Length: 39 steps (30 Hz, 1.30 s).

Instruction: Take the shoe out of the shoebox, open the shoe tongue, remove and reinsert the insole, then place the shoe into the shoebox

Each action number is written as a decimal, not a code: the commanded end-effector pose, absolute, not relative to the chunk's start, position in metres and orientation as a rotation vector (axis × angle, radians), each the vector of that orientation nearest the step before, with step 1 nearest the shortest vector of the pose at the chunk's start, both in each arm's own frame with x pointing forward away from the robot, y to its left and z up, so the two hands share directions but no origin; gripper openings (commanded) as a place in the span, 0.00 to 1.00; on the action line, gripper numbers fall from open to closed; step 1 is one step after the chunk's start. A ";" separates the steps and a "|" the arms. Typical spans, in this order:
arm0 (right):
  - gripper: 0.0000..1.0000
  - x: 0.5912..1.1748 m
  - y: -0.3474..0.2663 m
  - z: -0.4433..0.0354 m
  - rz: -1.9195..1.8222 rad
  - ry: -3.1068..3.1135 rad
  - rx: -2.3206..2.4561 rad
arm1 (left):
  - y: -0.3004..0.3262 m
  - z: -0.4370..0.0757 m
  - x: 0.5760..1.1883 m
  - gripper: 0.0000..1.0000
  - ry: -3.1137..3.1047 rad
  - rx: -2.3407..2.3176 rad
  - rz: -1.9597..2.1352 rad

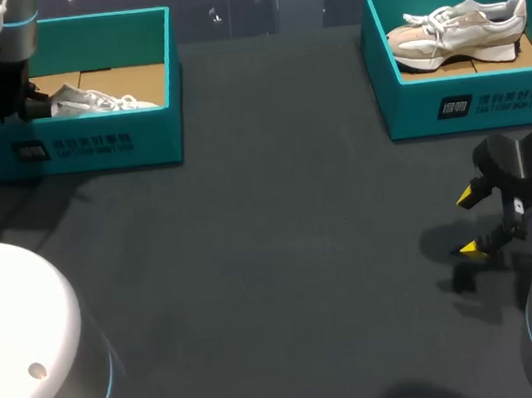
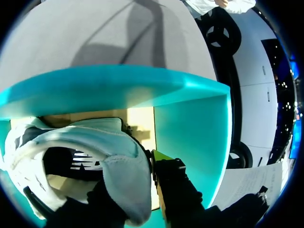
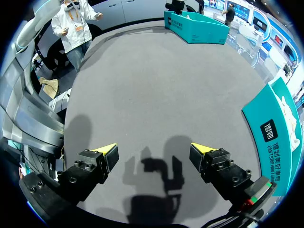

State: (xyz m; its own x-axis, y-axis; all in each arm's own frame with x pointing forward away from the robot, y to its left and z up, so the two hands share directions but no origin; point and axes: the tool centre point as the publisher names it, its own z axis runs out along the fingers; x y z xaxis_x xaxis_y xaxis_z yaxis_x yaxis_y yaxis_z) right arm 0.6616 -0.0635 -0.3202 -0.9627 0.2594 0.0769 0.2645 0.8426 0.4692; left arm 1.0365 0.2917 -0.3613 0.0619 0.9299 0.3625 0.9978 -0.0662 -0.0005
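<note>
Left gripper (image 2: pixel 133 178) sits inside a teal box (image 2: pixel 190 142). Its jaws are closed narrowly on the collar of a white shoe (image 2: pixel 118 156). One finger is inside the shoe's opening, and the yellow-tipped finger (image 2: pixel 159 159) presses against the outside. The shoe lies on the box's cardboard floor, and teal walls rise just ahead of and beside the jaws.

Right gripper (image 3: pixel 154 154) hangs over the dark table (image 3: pixel 152 85). Its jaws are spread wide, with its shadow on the surface under them. Off to one side of these jaws, well apart, stands a second box (image 3: pixel 273 128) holding a second shoe (image 1: pixel 456 29). The first box stands far ahead of these jaws, across the table.
</note>
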 end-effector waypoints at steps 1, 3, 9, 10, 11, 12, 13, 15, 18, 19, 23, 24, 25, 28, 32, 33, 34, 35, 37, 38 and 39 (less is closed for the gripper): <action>1.00 0.660 -0.064 -0.319 -0.766 -3.008 -0.428 | 0.294 -0.359 1.037 0.27 -1.962 -2.094 -0.391; 1.00 0.660 -0.064 -0.319 -0.766 -3.008 -0.428 | 0.294 -0.358 1.038 0.36 -1.968 -2.096 -0.391; 1.00 0.660 -0.064 -0.319 -0.766 -3.008 -0.428 | 0.292 -0.355 1.039 0.62 -1.981 -2.096 -0.388; 1.00 0.660 -0.064 -0.319 -0.766 -3.008 -0.428 | 0.291 -0.353 1.039 0.69 -1.987 -2.091 -0.388; 1.00 0.660 -0.064 -0.319 -0.766 -3.008 -0.428 | 0.291 -0.350 1.039 0.75 -1.997 -2.090 -0.380; 1.00 0.660 -0.064 -0.319 -0.766 -3.008 -0.428 | 0.290 -0.346 1.038 0.83 -2.009 -2.095 -0.364; 1.00 0.660 -0.064 -0.319 -0.766 -3.008 -0.428 | 0.290 -0.342 1.038 0.90 -2.020 -2.097 -0.363; 1.00 0.660 -0.064 -0.319 -0.766 -3.008 -0.428 | 0.288 -0.331 1.038 1.00 -2.041 -2.110 -0.352; 1.00 0.660 -0.064 -0.319 -0.766 -3.008 -0.428 | 0.285 -0.314 1.036 1.00 -2.076 -2.136 -0.328; 1.00 0.660 -0.064 -0.319 -0.766 -3.008 -0.428 | 0.284 -0.308 1.035 1.00 -2.086 -2.141 -0.340; 1.00 0.660 -0.064 -0.319 -0.766 -3.008 -0.428 | 0.282 -0.280 1.031 1.00 -2.126 -2.167 -0.318; 1.00 0.660 -0.064 -0.319 -0.766 -3.008 -0.428 | 0.282 -0.272 1.029 1.00 -2.133 -2.177 -0.310; 1.00 0.660 -0.064 -0.319 -0.766 -3.008 -0.428 | 0.282 -0.264 1.027 1.00 -2.134 -2.182 -0.302; 1.00 0.660 -0.064 -0.319 -0.766 -3.008 -0.428 | 0.281 -0.244 1.021 1.00 -2.137 -2.183 -0.303; 1.00 0.660 -0.064 -0.319 -0.766 -3.008 -0.428 | 0.282 -0.217 1.011 1.00 -2.148 -2.174 -0.235; 1.00 0.660 -0.064 -0.319 -0.766 -3.008 -0.428 | 0.282 -0.210 1.008 1.00 -2.151 -2.180 -0.219; 1.00 0.660 -0.064 -0.319 -0.766 -3.008 -0.428 | 0.283 -0.205 1.005 1.00 -2.149 -2.184 -0.214; 1.00 0.660 -0.064 -0.319 -0.766 -3.008 -0.428 | 0.283 -0.200 1.002 1.00 -2.151 -2.184 -0.211; 1.00 0.660 -0.064 -0.319 -0.766 -3.008 -0.428 | 0.283 -0.191 0.996 1.00 -2.153 -2.190 -0.195; 1.00 0.660 -0.064 -0.319 -0.766 -3.008 -0.428 | 0.284 -0.187 0.995 1.00 -2.157 -2.188 -0.194; 1.00 0.660 -0.064 -0.319 -0.766 -3.008 -0.428 | 0.284 -0.184 0.993 1.00 -2.157 -2.191 -0.180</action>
